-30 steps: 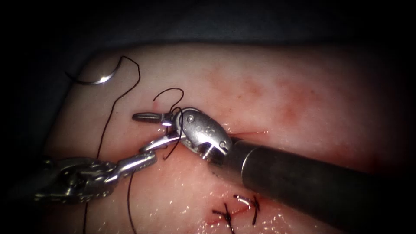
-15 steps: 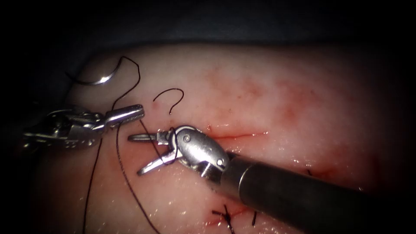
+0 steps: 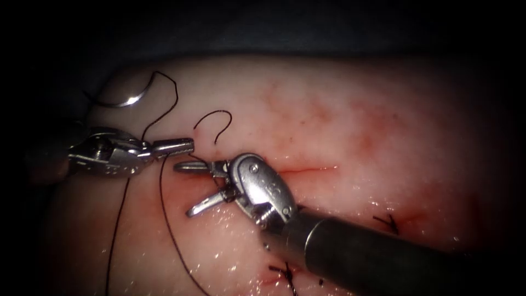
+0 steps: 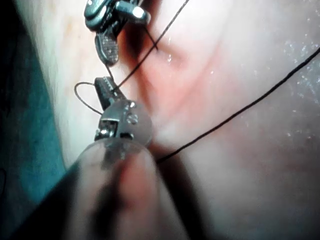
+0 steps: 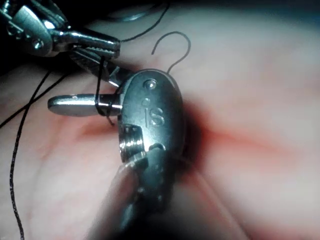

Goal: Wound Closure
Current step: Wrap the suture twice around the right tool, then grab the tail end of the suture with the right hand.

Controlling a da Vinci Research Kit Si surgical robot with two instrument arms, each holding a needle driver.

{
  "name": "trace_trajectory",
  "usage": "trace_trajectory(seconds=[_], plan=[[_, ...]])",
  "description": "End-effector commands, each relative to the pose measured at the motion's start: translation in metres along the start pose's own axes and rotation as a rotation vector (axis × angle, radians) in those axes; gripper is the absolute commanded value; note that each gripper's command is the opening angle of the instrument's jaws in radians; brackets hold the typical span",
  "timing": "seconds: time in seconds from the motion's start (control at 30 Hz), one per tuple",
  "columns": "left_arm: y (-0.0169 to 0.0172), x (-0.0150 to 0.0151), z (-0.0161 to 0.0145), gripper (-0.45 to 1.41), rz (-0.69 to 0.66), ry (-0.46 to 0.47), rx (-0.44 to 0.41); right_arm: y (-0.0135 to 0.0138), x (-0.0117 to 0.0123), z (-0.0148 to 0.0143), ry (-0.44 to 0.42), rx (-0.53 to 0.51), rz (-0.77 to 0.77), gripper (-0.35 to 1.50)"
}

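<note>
My right tool's shaft [image 3: 383,257] covers the tissue [image 3: 350,109] beneath it and part of an earlier stitch [image 3: 285,272]. Beside that shaft, the thread [image 3: 170,230] runs off the endoscope picture's edge. I can see where the thread meets my left tool [image 3: 181,146].

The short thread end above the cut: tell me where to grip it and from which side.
Probably best gripped at its free tip, the left end of the hook. The end rises from the tissue near the cut and curls over leftward, so the tip lies clear of the surface. Come from the lower right, with the right tool; the left tool is shut on the long thread. The right tool is open with thread looped round it. The needle lies free, upper left.
</note>
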Motion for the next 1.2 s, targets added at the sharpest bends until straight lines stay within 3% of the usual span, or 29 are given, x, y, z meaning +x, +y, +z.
trace_trajectory(seconds=[0.03,0.1,0.2,0.27,0.53,0.57,0.63,0.73,0.9,1.07,1.2], plan=[[0.0006,-0.0006,0.0009,-0.45,-0.003,0.000,0.005,0.0012,0.0001,0.0005,0.036,-0.019,0.019,0.64],[0.0014,-0.0006,0.0009,-0.45,-0.008,-0.001,0.006,0.0016,0.0003,0.0000,0.055,-0.076,0.031,0.56],[0.0025,-0.0006,0.0009,-0.45,-0.009,-0.003,0.008,0.0019,0.0005,-0.0008,0.061,-0.180,0.038,0.57],[0.0032,-0.0001,0.0008,-0.45,-0.006,-0.010,0.007,0.0019,0.0009,-0.0014,0.045,-0.318,0.036,0.57],[0.0045,0.0021,0.0009,-0.45,0.010,-0.066,0.029,0.0011,0.0021,-0.0013,0.001,-0.561,-0.036,0.54],[0.0046,0.0028,0.0011,-0.45,0.012,-0.082,0.034,0.0011,0.0022,-0.0010,-0.017,-0.594,-0.048,0.61],[0.0046,0.0034,0.0014,-0.45,0.012,-0.099,0.044,0.0011,0.0023,-0.0006,-0.034,-0.625,-0.058,0.77],[0.0046,0.0042,0.0021,-0.45,0.044,-0.132,0.047,0.0013,0.0025,-0.0003,-0.055,-0.668,-0.076,0.82],[0.0050,0.0053,0.0027,-0.45,0.079,-0.162,0.050,0.0026,0.0033,-0.0003,-0.137,-0.766,-0.175,0.84],[0.0047,0.0059,0.0030,-0.45,0.089,-0.178,0.050,0.0031,0.0024,0.0006,-0.276,-0.826,-0.196,0.86],[0.0045,0.0059,0.0030,-0.45,0.093,-0.179,0.049,0.0040,0.0013,0.0002,-0.287,-0.861,-0.082,0.86]])
